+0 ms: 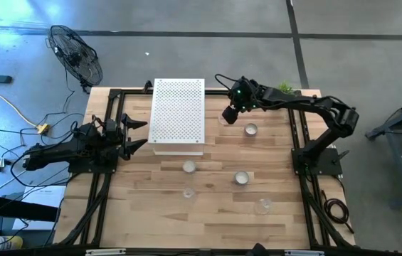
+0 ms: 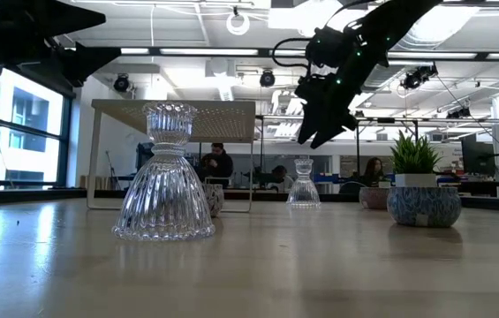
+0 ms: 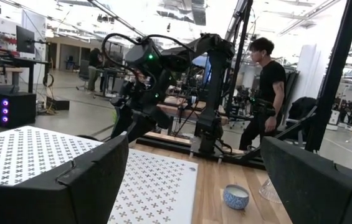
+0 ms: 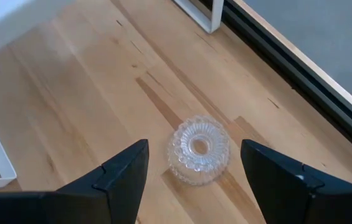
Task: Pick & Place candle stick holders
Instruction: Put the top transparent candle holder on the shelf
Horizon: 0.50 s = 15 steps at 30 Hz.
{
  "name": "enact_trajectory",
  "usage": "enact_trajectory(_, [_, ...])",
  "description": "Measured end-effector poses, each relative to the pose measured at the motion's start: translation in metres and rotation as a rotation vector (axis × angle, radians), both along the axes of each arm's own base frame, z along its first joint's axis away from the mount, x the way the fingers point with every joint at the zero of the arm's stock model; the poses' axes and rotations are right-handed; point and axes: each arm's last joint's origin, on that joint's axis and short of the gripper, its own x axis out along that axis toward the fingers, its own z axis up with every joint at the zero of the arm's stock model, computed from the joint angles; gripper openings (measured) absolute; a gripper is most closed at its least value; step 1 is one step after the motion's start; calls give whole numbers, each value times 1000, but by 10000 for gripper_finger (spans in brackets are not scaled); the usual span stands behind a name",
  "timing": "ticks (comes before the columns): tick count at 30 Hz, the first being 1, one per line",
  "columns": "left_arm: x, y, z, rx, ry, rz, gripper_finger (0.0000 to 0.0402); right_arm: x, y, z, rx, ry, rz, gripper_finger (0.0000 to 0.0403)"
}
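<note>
Several small candle stick holders stand on their bases on the wooden table. A clear ribbed glass holder (image 4: 199, 151) stands just right of the white perforated box (image 1: 178, 117); it also shows in the low view (image 2: 303, 184). My right gripper (image 4: 194, 149) hovers open above it, a finger on either side, touching nothing; it also shows in the high view (image 1: 229, 114) and low view (image 2: 315, 132). A round cup (image 1: 250, 129) stands to the right. Two more round cups (image 1: 189, 166) (image 1: 241, 178) and two clear holders (image 1: 188, 193) (image 1: 262, 206) stand nearer. My left gripper (image 1: 135, 134) waits open left of the box.
A small green potted plant (image 1: 284, 87) stands at the far right of the table; it also shows in the low view (image 2: 421, 190). Black frame rails (image 1: 297, 135) run along both table sides. A person (image 3: 266, 93) stands beyond the table. Bare wood lies at the near edge.
</note>
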Motion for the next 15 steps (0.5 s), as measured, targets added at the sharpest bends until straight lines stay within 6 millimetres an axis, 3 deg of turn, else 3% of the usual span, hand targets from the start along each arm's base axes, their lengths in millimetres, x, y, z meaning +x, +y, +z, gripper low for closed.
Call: enact_trajectory(15, [0, 0, 0, 1, -4, -1, 360, 11, -3, -23, -21, 74, -6, 250])
